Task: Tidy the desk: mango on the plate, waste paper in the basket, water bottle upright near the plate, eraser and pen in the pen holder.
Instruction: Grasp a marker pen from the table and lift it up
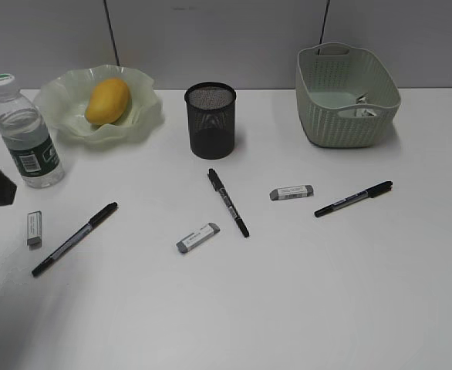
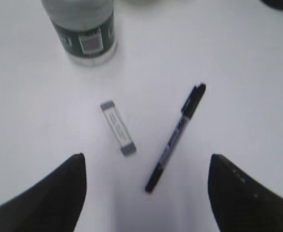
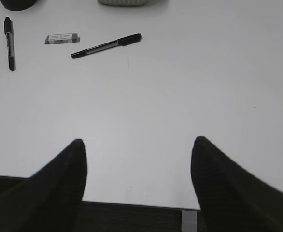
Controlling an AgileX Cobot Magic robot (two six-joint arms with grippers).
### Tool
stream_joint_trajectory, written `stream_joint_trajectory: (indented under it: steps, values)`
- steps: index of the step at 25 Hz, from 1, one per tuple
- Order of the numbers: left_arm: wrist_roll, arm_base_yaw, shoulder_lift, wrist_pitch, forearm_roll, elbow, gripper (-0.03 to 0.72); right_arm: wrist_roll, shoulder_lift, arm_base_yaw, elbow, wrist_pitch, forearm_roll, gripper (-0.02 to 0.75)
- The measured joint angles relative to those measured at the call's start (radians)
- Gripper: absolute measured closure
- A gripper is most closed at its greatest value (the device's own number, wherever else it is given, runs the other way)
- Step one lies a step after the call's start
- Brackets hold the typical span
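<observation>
White desk (image 1: pixel 326 308), green basket (image 1: pixel 318 108) at back right with waste paper (image 1: pixel 362 107) inside, mango (image 1: pixel 107 100) held in plate (image 1: pixel 145 116), pen holder (image 1: pixel 210 119) contents unclear, water bottle (image 1: pixel 25 139) upright beside plate, left gripper (image 2: pixel 146 188) spread open above eraser (image 2: pixel 118 127) and pen (image 2: pixel 176 136), right gripper (image 3: pixel 137 169) open, nothing gripped

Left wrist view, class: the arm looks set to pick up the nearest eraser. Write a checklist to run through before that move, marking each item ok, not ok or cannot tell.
1. Left gripper open, nothing in it: ok.
2. Eraser lies ahead between the fingers: ok.
3. Pen lies apart from the eraser: ok.
4. Water bottle upright, beyond the eraser: ok.
5. Pen holder upright: ok.
6. Pen holder has room inside: cannot tell.
</observation>
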Motion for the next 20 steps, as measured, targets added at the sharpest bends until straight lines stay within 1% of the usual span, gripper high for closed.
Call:
stream_joint_trajectory:
  steps: [1,4,8,11,14,17,20]
  values:
    - [0.0,0.0,-0.01,0.109,0.0,-0.027,0.096,0.0,0.0,0.0,0.0,0.0,0.0,0.207]
    - [0.0,0.0,-0.029,0.356,0.0,-0.086,0.099,0.0,0.0,0.0,0.0,0.0,0.0,0.207]
    - [0.006,0.0,-0.065,0.552,0.001,-0.093,0.128,0.0,0.0,0.0,0.0,0.0,0.0,0.207]
    - [0.036,0.0,-0.118,0.611,0.002,-0.094,0.152,0.0,0.0,0.0,0.0,-0.001,0.0,0.207]
    - [0.05,0.0,-0.208,0.626,0.003,-0.094,0.162,0.0,0.0,0.0,0.0,-0.001,0.0,0.207]
    - [0.052,0.0,-0.331,0.612,0.003,-0.073,0.164,0.0,0.0,0.0,0.0,-0.001,0.0,0.207]
    - [0.055,0.0,-0.512,0.593,0.004,-0.023,0.164,0.0,0.0,0.0,0.0,-0.001,0.0,0.207]
